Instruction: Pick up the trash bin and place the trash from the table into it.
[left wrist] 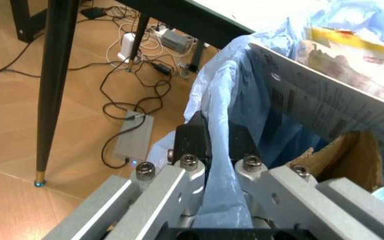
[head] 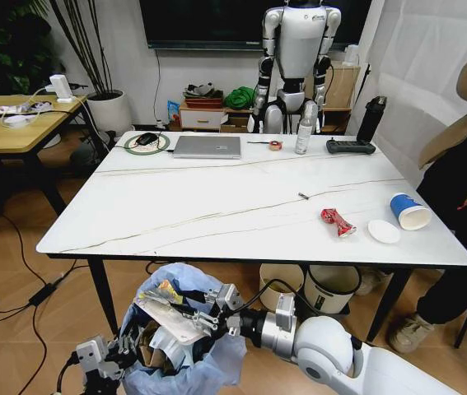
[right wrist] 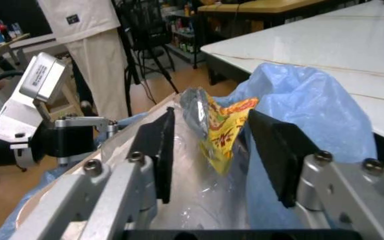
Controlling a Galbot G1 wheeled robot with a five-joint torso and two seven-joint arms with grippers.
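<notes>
At lower left of the head view, the left gripper (head: 118,352) is clamping the bin (head: 212,366) rim while the right gripper (head: 190,317), jaws spread, has let go of a yellow packet over the bin, with wrapper (head: 337,221), lid (head: 384,231) and cup (head: 409,211) remaining on the table (head: 217,206).

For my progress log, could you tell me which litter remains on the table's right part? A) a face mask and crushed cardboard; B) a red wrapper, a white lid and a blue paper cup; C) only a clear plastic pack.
B: the red wrapper, white lid and blue paper cup lie on the table.
</notes>
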